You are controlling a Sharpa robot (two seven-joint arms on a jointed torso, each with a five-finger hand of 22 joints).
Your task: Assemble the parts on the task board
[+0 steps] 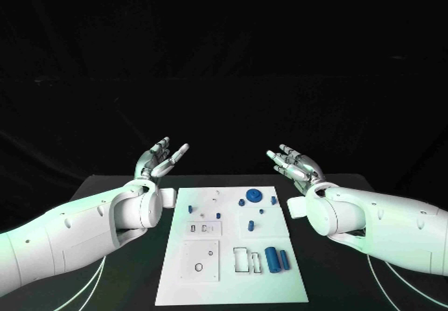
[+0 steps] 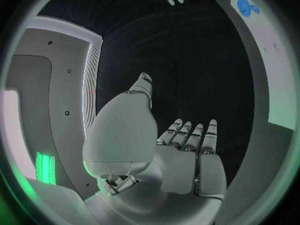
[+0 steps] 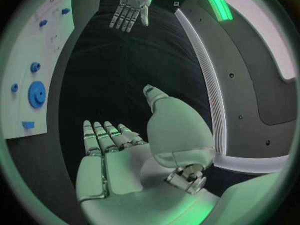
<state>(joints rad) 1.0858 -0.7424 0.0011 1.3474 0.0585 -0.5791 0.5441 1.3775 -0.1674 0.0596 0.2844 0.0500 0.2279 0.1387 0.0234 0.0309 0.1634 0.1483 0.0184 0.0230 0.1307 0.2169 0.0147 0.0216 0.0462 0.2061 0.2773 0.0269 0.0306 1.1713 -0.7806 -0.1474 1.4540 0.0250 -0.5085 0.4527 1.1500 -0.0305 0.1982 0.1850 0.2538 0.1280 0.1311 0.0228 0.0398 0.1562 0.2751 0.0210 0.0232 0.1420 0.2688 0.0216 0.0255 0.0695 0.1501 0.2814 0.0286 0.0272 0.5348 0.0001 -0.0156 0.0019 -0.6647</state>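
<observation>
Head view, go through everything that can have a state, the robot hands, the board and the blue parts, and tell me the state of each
Left robot hand: open, raised above the table, holding nothing.
Right robot hand: open, raised, holding nothing.
Task board: lying flat on the table between the arms.
Blue gear: lying on the board's far end, untouched.
Two blue cylinders: lying side by side on the board, not held.

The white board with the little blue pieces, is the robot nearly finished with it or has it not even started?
It looks barely started. Nothing looks finished: on the white board the blue pieces lie loose, such as the big round gear and the two cylinders. Nothing is in hand either: the left hand and the right hand are lifted above the table's far end, fingers spread, holding nothing. Nearly all the assembling seems left to do.
</observation>
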